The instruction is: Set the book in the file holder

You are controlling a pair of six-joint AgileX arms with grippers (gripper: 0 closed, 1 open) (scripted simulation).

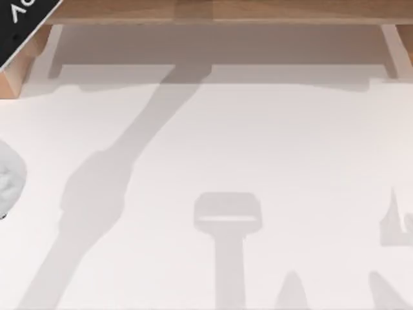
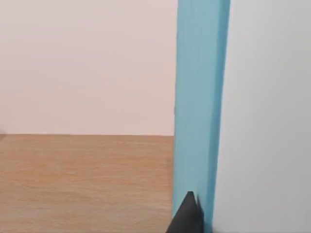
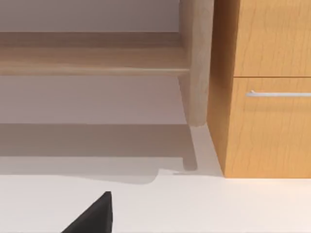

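Observation:
The book (image 2: 199, 111) stands upright as a light blue slab very close in the left wrist view, with a pale white face on one side. My left gripper (image 2: 194, 219) is shut on the book, one dark fingertip (image 2: 187, 216) pressed against its blue edge and the other hidden behind it. Behind the book lie a wooden surface (image 2: 82, 179) and a pale wall. My right gripper (image 3: 95, 216) hangs low over the white table (image 3: 218, 204), facing the wooden shelf. The file holder is out of view.
A wooden shelf (image 1: 213, 13) runs along the table's back edge, and its leg (image 3: 197, 63) stands beside a wooden cabinet with a drawer handle (image 3: 277, 93). Arm shadows cross the white table (image 1: 290, 142). A rounded white-grey body (image 1: 10, 181) sits at the left edge.

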